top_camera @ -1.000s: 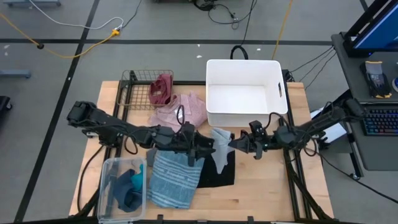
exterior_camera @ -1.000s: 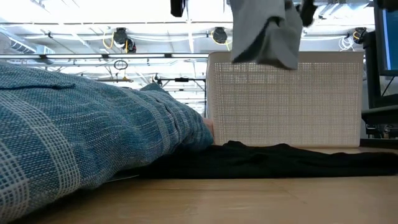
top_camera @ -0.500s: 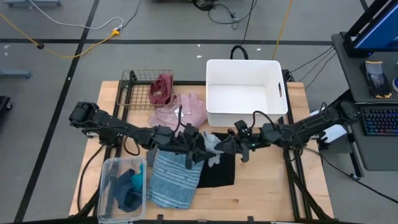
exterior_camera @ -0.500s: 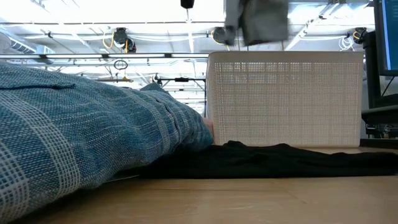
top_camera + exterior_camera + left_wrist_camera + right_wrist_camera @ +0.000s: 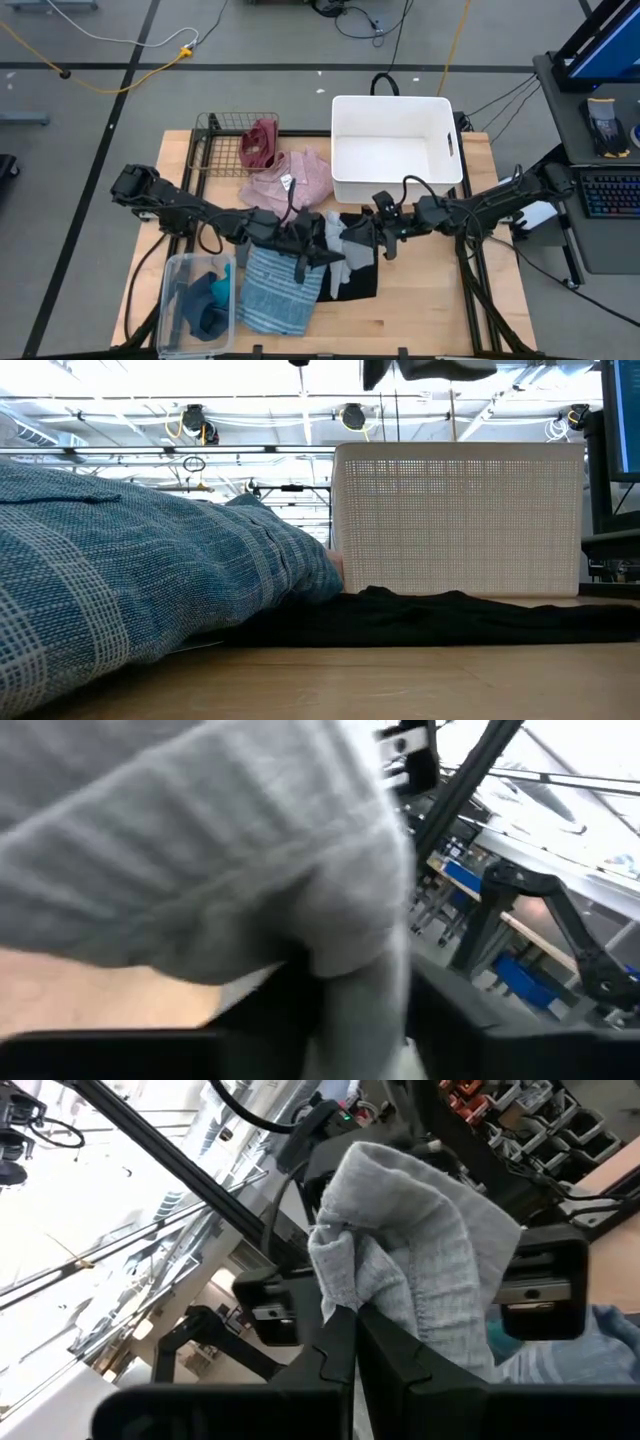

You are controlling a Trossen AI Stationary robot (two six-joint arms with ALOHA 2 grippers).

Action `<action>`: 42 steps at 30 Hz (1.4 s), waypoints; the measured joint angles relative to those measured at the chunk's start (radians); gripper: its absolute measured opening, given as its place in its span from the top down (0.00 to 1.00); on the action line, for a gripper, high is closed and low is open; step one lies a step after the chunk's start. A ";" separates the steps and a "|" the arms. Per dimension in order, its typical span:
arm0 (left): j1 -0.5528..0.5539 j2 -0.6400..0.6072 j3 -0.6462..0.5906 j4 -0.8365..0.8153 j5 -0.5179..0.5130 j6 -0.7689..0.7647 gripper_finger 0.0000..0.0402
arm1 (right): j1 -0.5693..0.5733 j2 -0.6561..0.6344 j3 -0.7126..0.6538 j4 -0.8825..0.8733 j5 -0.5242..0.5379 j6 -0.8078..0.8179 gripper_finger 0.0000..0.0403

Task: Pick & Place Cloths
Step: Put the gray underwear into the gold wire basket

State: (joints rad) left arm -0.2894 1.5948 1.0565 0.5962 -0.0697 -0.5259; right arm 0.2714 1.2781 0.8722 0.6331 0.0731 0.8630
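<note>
A grey cloth (image 5: 345, 252) is held up above the tabletop (image 5: 420, 300) between the two arms, over the black cloth (image 5: 362, 280) in front of the white bin (image 5: 395, 150). It is pinched by the closed right end effector (image 5: 377, 237), while the left end effector (image 5: 318, 240) is pressed against it, its fingers partly open, whether they are moving impossible to tell

Grey concrete floor (image 5: 120, 40) all around, crossed by dark tape lines and a yellow cable (image 5: 90, 85). Bright ceiling (image 5: 150, 380) overhead with trusses. A desk (image 5: 590, 170) carries a keyboard (image 5: 612, 195).
</note>
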 joint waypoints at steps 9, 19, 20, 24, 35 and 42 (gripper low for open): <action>0.023 0.000 0.000 -0.002 -0.061 -0.022 0.96 | 0.004 0.000 0.000 0.021 0.000 -0.015 1.00; 0.017 0.000 0.000 -0.022 -0.060 -0.050 0.99 | 0.006 -0.027 0.000 0.062 -0.163 -0.038 0.87; 0.015 0.000 0.000 -0.035 -0.064 -0.068 0.99 | 0.006 -0.030 0.000 0.060 -0.172 -0.039 0.85; -0.001 -0.019 0.000 -0.121 -0.119 -0.118 0.99 | 0.005 -0.048 0.000 0.052 -0.230 -0.047 0.79; -0.072 -0.168 0.000 -0.318 -0.452 -0.104 1.00 | 0.005 -0.157 0.000 -0.067 -0.235 -0.224 0.78; -0.099 -0.279 0.000 -0.402 -0.763 -0.023 1.00 | 0.005 -0.233 0.000 -0.179 -0.236 -0.315 0.78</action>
State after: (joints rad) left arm -0.3887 1.3156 1.0565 0.1942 -0.8326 -0.5487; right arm 0.2764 1.0453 0.8722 0.4543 -0.1626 0.5475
